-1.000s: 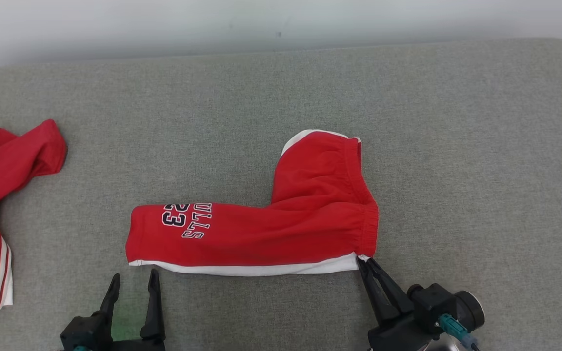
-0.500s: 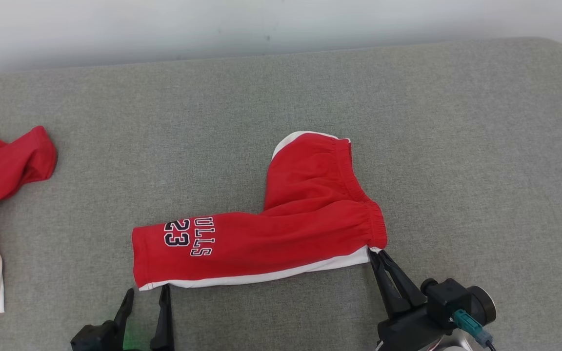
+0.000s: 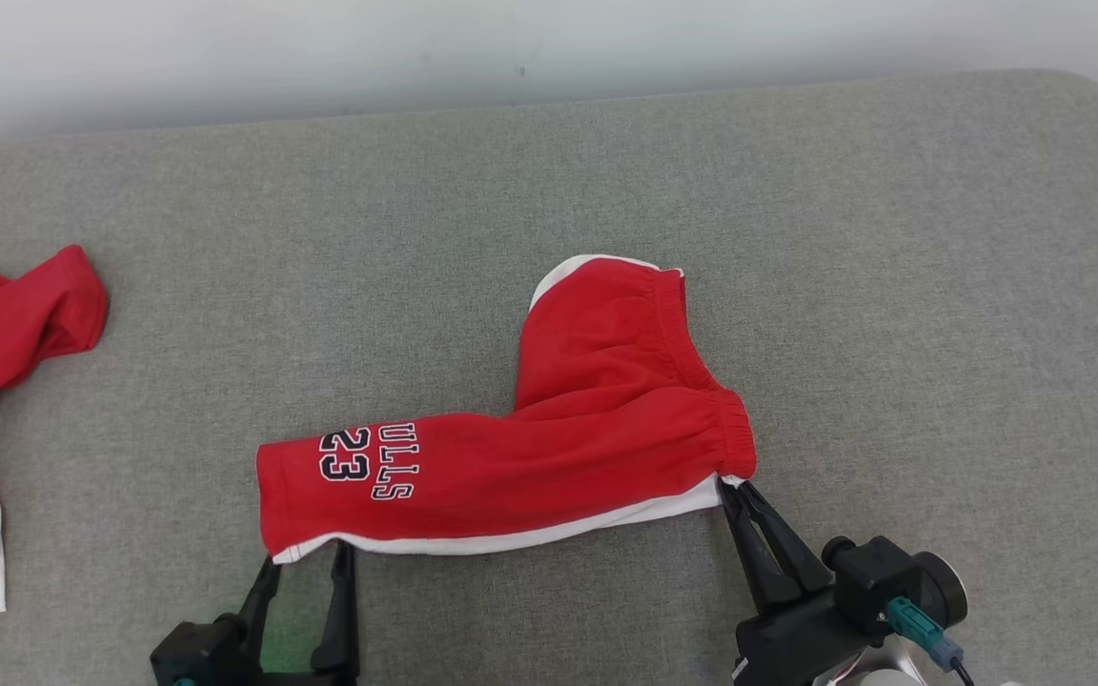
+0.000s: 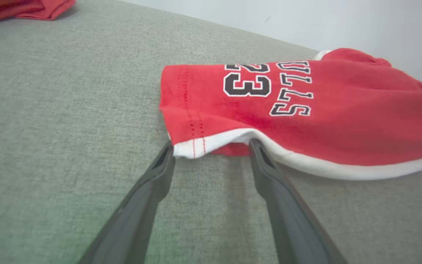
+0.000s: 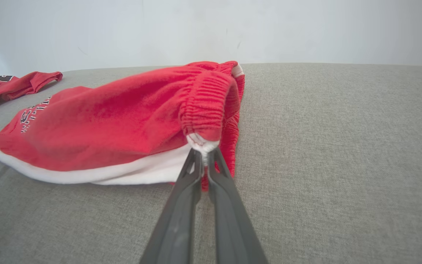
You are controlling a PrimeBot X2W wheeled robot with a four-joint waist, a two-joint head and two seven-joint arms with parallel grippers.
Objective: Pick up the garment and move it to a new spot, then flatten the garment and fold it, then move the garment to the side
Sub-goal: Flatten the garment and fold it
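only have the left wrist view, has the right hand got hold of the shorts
Observer: Yes, the right hand is shut on the white corner of the shorts at the waist end.
Operator: what's the red thing at my top left
Observer: A second garment, red with white panels, crumpled at the robot's far left, apart from the shorts.
Operator: do the shorts lie straight
Observer: No, in the head view the waist end bends away from the robot, making an L.
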